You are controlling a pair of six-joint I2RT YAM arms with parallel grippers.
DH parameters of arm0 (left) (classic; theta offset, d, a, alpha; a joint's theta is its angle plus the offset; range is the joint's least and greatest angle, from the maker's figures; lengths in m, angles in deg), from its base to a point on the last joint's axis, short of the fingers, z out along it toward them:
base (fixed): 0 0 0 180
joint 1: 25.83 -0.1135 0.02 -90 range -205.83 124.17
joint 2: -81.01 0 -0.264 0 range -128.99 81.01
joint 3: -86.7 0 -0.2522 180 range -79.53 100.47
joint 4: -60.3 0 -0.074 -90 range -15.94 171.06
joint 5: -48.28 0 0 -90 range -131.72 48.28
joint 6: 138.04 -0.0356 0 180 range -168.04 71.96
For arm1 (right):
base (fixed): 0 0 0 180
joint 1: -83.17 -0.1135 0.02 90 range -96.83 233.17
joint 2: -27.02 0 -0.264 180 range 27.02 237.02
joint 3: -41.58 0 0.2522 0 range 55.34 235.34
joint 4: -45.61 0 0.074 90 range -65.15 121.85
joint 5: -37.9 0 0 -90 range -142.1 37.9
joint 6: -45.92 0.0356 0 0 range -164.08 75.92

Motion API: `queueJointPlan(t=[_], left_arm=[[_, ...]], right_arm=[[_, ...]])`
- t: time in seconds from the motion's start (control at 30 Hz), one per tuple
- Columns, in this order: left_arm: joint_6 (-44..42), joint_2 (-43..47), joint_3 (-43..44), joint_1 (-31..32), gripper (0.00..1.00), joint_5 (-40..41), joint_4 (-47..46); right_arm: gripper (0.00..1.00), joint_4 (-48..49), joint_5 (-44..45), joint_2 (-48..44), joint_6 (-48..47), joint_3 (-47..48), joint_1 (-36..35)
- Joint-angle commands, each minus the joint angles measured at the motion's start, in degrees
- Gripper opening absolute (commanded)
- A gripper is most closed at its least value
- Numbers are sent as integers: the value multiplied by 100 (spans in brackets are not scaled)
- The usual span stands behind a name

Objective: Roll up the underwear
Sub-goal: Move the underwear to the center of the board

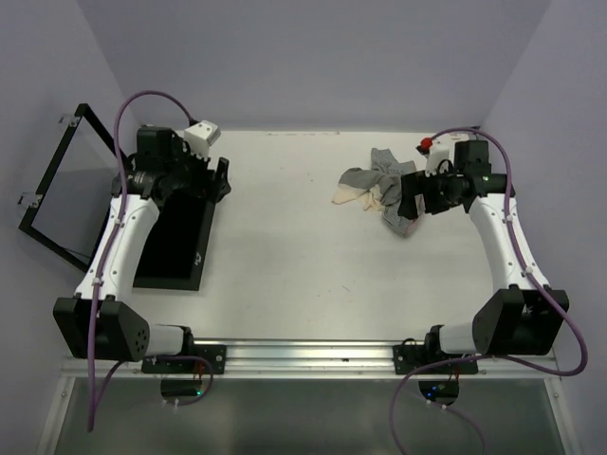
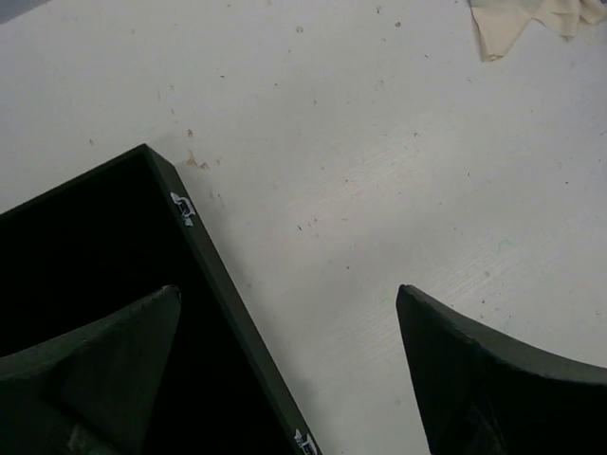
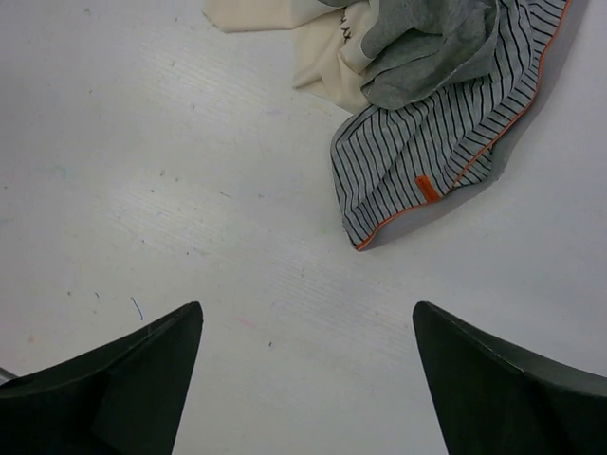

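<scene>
Left of frame: black box, hinged lid raised. Left gripper over the box's far corner, jaws spread, empty. Upper right of centre: underwear heaped on the white table. Right gripper just beside the heap, jaws spread, empty.

Striped underwear: pale grey with thin dark lines, orange hem, small orange tag. Heather-grey underwear, cream underwear. Box black, table white.
</scene>
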Motion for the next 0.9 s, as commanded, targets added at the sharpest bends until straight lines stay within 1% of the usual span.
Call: queueJointPlan(t=[0.0, 0.03, 0.07, 0.1, 0.13, 0.2, 0.27, 0.3, 0.33, 0.37, 0.4, 0.43, 0.5, 0.57, 0.67, 0.8, 0.87], left_arm=[[-558, 72, -88, 249, 100, -114, -306], [-559, 64, -131, 338, 100, -44, -307], [-542, 55, -184, 452, 100, 165, -525], [-524, 46, -272, 714, 100, 202, -623], [-402, 37, -316, 821, 100, 229, -806], [-269, -103, -343, 1075, 100, 80, -931], [-146, -349, -282, 1173, 100, -69, -1098], [-137, -454, -220, 1330, 100, -96, -1116], [-111, -551, -176, 1427, 98, -96, -1186], [-93, -743, -97, 1559, 95, 104, -1230], [-93, -841, -71, 1821, 94, 236, -1300], [-76, -946, -35, 1937, 93, 333, -1440], [3, -1306, 175, 2148, 92, 493, -1520], [153, -1692, 499, 2167, 92, 335, -1485], [302, -1984, 729, 2167, 91, 229, -1494], [434, -1949, 493, 2167, 91, 203, -1783], [478, -1905, 344, 2167, 91, 211, -1880]], right_arm=[[96, 280, -109, 62, 300, 11, 17], [95, 289, -74, 132, 336, 46, 17], [93, 281, -22, 307, 336, 73, 17], [92, 272, 83, 439, 319, 117, 9], [86, 272, 293, 554, 353, 152, 17], [77, 202, 383, 923, 371, 170, 17], [70, 193, 428, 1186, 433, 126, 26], [67, 201, 358, 1240, 442, 126, 26], [66, 228, 313, 1301, 450, 109, 18], [66, 350, 348, 1363, 468, 100, 26], [62, 386, 392, 1529, 494, 108, 26], [61, 377, 453, 1652, 520, 187, 26], [58, 237, 577, 1985, 573, 275, 26], [58, 219, 629, 2127, 635, 249, 26], [58, 193, 734, 2338, 740, 170, 26], [58, 175, 770, 2567, 723, 91, 26], [56, 175, 647, 2707, 723, 47, 26]])
